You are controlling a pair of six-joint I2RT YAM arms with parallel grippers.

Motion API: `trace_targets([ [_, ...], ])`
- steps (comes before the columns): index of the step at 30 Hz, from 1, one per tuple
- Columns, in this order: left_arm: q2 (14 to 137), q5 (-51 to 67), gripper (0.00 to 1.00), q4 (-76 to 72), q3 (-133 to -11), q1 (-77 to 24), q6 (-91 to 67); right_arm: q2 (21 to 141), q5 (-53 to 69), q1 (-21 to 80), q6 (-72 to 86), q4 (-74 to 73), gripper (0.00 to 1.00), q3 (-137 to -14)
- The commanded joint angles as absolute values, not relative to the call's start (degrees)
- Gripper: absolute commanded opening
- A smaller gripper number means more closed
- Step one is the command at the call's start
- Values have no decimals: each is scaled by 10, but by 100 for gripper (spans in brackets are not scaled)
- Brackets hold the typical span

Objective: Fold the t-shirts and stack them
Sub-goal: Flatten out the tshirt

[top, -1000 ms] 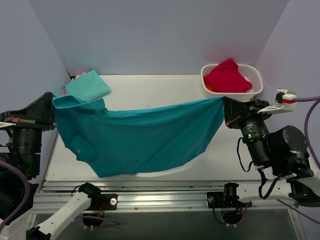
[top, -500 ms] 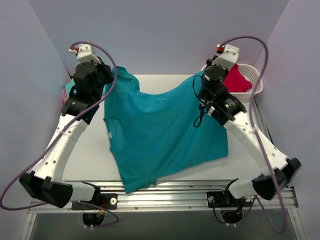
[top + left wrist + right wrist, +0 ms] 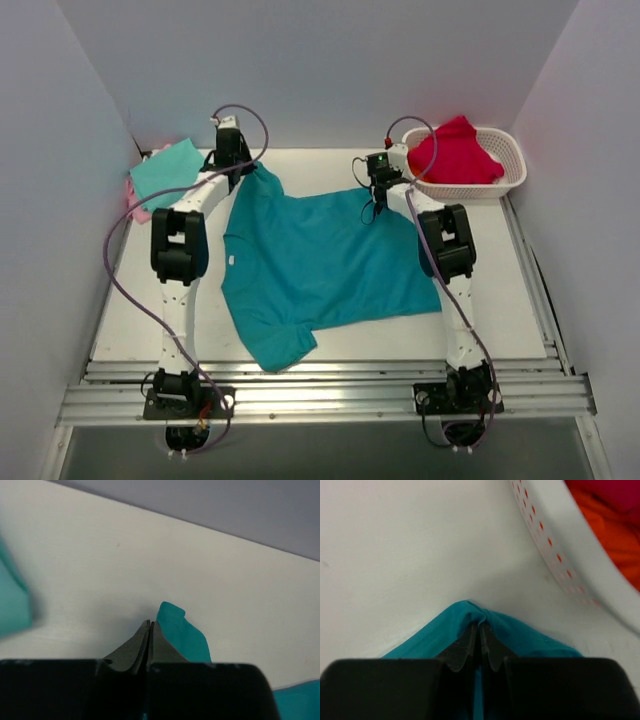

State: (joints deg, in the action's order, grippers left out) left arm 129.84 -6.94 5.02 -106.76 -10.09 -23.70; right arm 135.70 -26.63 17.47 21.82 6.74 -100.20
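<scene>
The deep teal t-shirt (image 3: 320,265) lies spread on the table, its white neck label (image 3: 232,262) at the left and a sleeve toward the near edge. My left gripper (image 3: 245,168) (image 3: 150,623) is shut at the shirt's far-left corner, teal cloth (image 3: 177,630) bunched beside its tips. My right gripper (image 3: 377,196) (image 3: 480,626) is shut on a pinched fold of the far-right corner (image 3: 470,611). The folded mint-green t-shirt (image 3: 165,172) rests at the far left, a pink edge (image 3: 138,207) showing under it.
A white slotted basket (image 3: 466,187) (image 3: 555,545) stands at the far right, just beyond my right gripper, holding red cloth (image 3: 455,150) and orange cloth (image 3: 615,525). Grey walls close in the table on three sides. Blurred mint cloth (image 3: 12,605) sits left of my left gripper.
Both arms swung from the left and right sides out to the far edge, carrying the teal shirt. It hung stretched between them and now lies flat on the table.
</scene>
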Motion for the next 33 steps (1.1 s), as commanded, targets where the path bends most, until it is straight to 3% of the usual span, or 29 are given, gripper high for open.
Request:
trace_targets([
  [1, 1408, -25, 2, 89, -1248, -91, -221, 1384, -251, 164, 231, 77, 0, -1128],
  [5, 1527, 0, 2, 149, -1467, -83, -217, 1440, -248, 157, 228, 69, 0, -1213],
  [11, 1593, 16, 3, 136, -1535, -69, -217, 1483, -257, 151, 231, 97, 2, -1272],
  [12, 1593, 13, 10, 129, -1533, -64, -217, 1487, -264, 150, 231, 98, 7, -1275],
  [13, 1593, 13, 44, 123, -1529, -62, -216, 1488, -273, 149, 235, 97, 18, -1282],
  [14, 1592, 14, 70, 117, -1528, -60, -214, 1488, -284, 149, 234, 98, 54, -1284],
  [15, 1587, 7, 90, 111, -1528, -55, -211, 1486, -291, 149, 235, 98, 70, -1285],
  [16, 1582, 5, 95, 108, -1527, -52, -211, 1485, -297, 149, 232, 95, 84, -1289],
  [17, 1576, -2, 94, 105, -1526, -50, -208, 1483, -302, 149, 231, 94, 100, -1291],
  [20, 1532, -53, 94, 100, -1511, -42, -206, 1463, -337, 151, 222, 84, 100, -1289],
  [24, 1382, -107, 94, 64, -1416, -39, -199, 1399, -390, 156, 211, 85, 100, -1233],
  [28, 1209, -137, 94, 27, -1231, -48, -216, 1254, -447, 167, 223, 139, 100, -1090],
  [33, 988, -170, 95, -14, -911, -99, -253, 1089, -518, 216, 214, 193, 100, -902],
])
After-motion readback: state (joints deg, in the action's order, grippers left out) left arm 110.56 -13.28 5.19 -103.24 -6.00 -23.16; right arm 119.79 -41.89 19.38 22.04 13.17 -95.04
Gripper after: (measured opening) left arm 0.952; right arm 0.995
